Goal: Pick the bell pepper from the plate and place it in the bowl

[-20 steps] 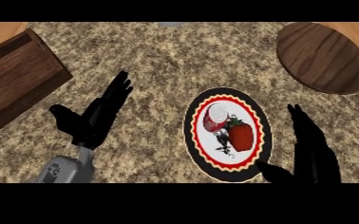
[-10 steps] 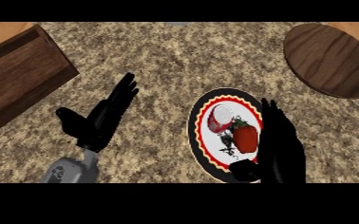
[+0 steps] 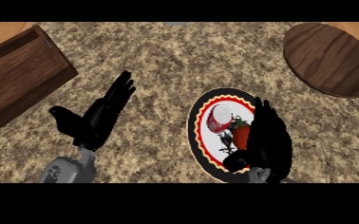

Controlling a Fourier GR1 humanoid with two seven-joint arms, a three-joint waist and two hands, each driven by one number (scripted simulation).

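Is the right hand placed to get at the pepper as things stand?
Probably yes: the right hand hangs open over the right side of the plate, close beside the pepper, with nothing between them.

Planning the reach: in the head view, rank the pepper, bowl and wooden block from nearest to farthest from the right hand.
1. Pepper, on the plate, right beside the right hand.
2. Bowl, upper right.
3. Wooden block, far left.
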